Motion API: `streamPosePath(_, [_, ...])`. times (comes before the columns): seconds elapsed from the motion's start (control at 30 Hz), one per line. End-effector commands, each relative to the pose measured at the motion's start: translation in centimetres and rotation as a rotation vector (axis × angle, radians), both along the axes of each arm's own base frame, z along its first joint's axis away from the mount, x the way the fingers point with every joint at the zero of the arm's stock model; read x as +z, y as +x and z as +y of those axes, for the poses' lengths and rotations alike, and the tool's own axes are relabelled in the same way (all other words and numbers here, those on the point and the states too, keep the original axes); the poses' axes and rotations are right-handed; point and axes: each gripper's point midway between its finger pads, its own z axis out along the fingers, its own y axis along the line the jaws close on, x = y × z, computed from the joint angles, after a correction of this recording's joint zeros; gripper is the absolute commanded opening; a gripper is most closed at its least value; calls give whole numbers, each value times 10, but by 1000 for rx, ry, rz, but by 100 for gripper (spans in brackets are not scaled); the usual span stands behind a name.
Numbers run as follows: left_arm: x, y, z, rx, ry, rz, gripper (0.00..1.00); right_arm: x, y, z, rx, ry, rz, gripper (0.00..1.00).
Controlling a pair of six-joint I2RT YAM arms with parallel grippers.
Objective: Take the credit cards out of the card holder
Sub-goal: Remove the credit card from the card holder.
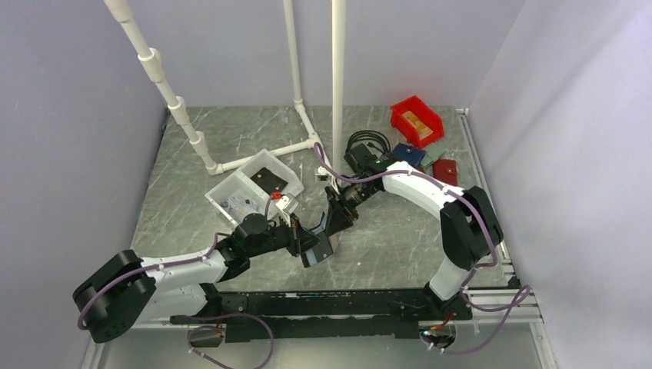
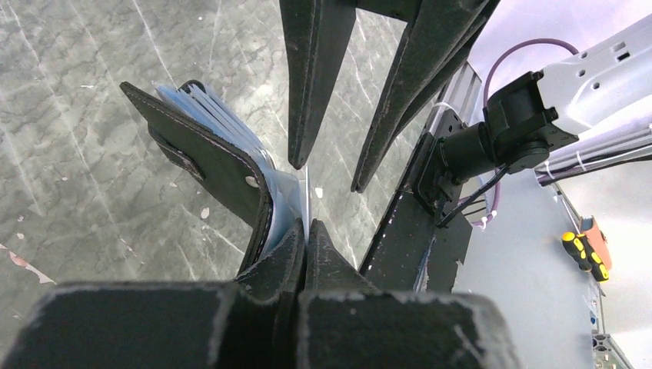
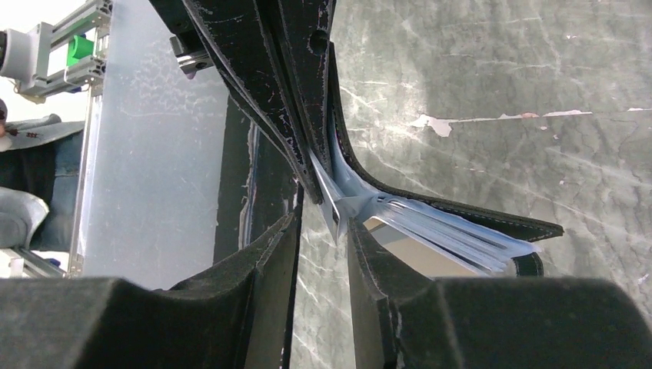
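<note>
1. Our left pincer [image 2: 306,231] is clenched on the black card holder [image 2: 215,154]. It grasps the holder at the fold and holds it over the marble tabletop [image 1: 400,238], in front of the middle.
2. The holder is spread open, and its clear sleeves [image 3: 461,234] fan out between the two leather flaps.
3. Our right pincer [image 3: 323,231] is released. Its fingers stand apart, one on each side of a sleeve corner.
4. We cannot make out the credit cards inside the sleeves.
5. A white bin [image 1: 254,188] and a red bin [image 1: 417,121] stand farther back.
</note>
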Motion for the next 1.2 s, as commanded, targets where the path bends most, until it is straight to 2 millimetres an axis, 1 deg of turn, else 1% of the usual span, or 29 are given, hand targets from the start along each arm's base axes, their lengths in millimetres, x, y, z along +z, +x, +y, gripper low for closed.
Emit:
streamPosePath(0.0, [48, 5, -12, -30, -128, -117, 0, 7, -5, 6, 42, 56, 7, 34])
streamPosePath(0.27, [51, 6, -10, -15, -143, -114, 0, 5, -13, 9, 81, 60, 28, 33])
streamPosePath(0.37, [48, 8, -9, 1, -134, -99, 0, 6, -15, 10, 91, 66, 35, 30])
streamPosePath(0.43, [46, 10, -9, 10, -126, -93, 0, 7, -16, 10, 96, 71, 39, 25])
streamPosePath(0.5, [43, 11, -8, 20, -121, -84, 0, 8, -17, 10, 102, 77, 44, 18])
streamPosePath(0.6, [42, 12, -7, 36, -122, -76, 0, 9, -18, 10, 110, 80, 49, 3])
streamPosePath(0.63, [41, 12, -6, 39, -122, -76, 0, 8, -18, 10, 112, 79, 50, 0])
streamPosePath(0.77, [42, 12, -3, 53, -125, -75, 1, 8, -19, 9, 116, 80, 48, 0])
streamPosePath(0.93, [41, 8, 3, 67, -131, -54, 25, 7, -18, 9, 116, 76, 44, 0])
streamPosePath(1.0, [42, 6, 5, 64, -141, -50, 32, 6, -18, 9, 114, 71, 43, 0])
streamPosePath(1.07, [42, 3, 6, 57, -150, -47, 37, 4, -17, 9, 112, 66, 42, 0])
streamPosePath(1.17, [40, -2, 5, 32, -157, -38, 40, 1, -17, 9, 110, 59, 45, 0])
